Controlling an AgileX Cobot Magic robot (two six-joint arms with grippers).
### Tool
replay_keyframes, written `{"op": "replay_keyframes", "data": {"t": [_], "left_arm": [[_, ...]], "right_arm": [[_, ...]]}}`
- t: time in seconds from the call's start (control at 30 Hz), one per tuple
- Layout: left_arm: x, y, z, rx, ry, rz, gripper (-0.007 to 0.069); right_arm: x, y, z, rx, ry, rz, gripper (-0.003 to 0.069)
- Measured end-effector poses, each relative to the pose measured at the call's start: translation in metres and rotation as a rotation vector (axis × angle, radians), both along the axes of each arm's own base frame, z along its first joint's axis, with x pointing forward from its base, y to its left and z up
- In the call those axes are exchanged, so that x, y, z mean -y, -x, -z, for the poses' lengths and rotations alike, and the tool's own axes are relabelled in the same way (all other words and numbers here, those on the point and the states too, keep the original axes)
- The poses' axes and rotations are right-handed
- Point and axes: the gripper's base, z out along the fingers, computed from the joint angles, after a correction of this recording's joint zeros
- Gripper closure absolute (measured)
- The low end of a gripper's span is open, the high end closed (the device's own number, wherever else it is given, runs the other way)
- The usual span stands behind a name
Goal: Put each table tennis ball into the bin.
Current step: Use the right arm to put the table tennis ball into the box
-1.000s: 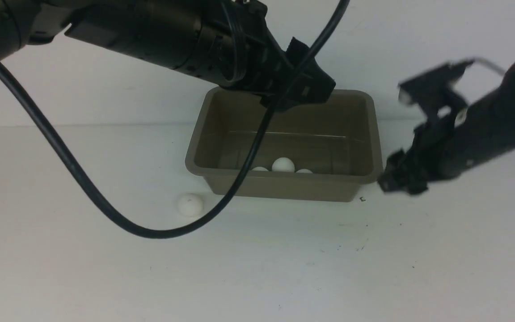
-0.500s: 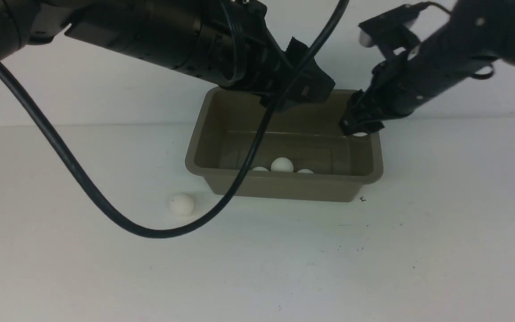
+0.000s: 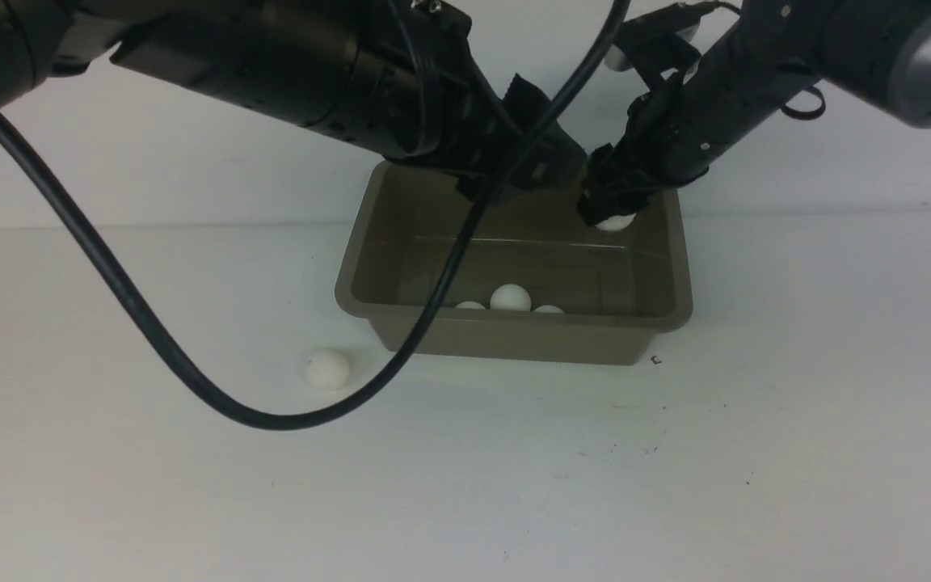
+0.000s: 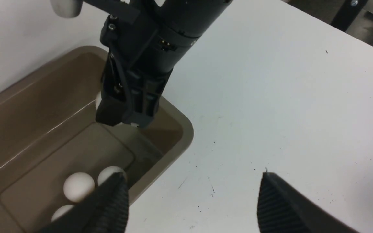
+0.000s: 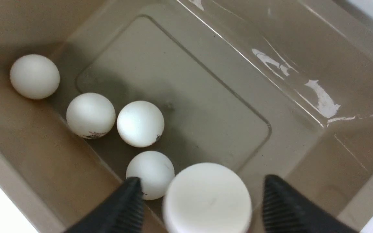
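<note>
Already four table tennis balls (image 5: 140, 123) in bin (image 5: 303, 38)

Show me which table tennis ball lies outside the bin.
The ball lying on the white table, off the bin's near left corner. Every other ball is inside or over the bin.

White table (image 3: 756, 485), pale wall (image 3: 191, 162) behind.

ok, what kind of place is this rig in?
Probably a lab or test bench, not a home: bare white tabletop against a plain white wall, a loose black cable, and only a taupe bin and table tennis balls as props.
</note>
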Motion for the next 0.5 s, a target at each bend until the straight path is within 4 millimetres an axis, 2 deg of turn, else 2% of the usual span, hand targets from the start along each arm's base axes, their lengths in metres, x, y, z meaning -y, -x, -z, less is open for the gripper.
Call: {"op": "replay_keyframes", "data": {"t": [0.17, 0.27, 0.33, 0.4, 0.5], "left_arm": [[-0.001, 0.001, -0.001, 0.009, -0.007, -0.002, 0.0143], [-0.005, 0.005, -0.007, 0.038, -0.024, -0.005, 0.0143], [-0.008, 0.007, -0.010, 0.055, -0.033, -0.009, 0.0143], [-0.010, 0.008, -0.012, 0.063, -0.044, -0.013, 0.0143], [-0.015, 0.011, -0.015, 0.083, -0.071, -0.035, 0.0143]], "right_arm": [[0.001, -0.001, 0.000, 0.000, -0.001, 0.024, 0.0098], [0.003, -0.002, -0.006, 0.041, 0.007, 0.045, 0.0090], [0.007, 0.000, -0.025, 0.090, 0.015, 0.068, 0.0094], [0.009, 0.002, -0.035, 0.116, 0.023, 0.079, 0.0097], [0.020, 0.017, -0.085, 0.242, 0.030, 0.118, 0.0108]]}}
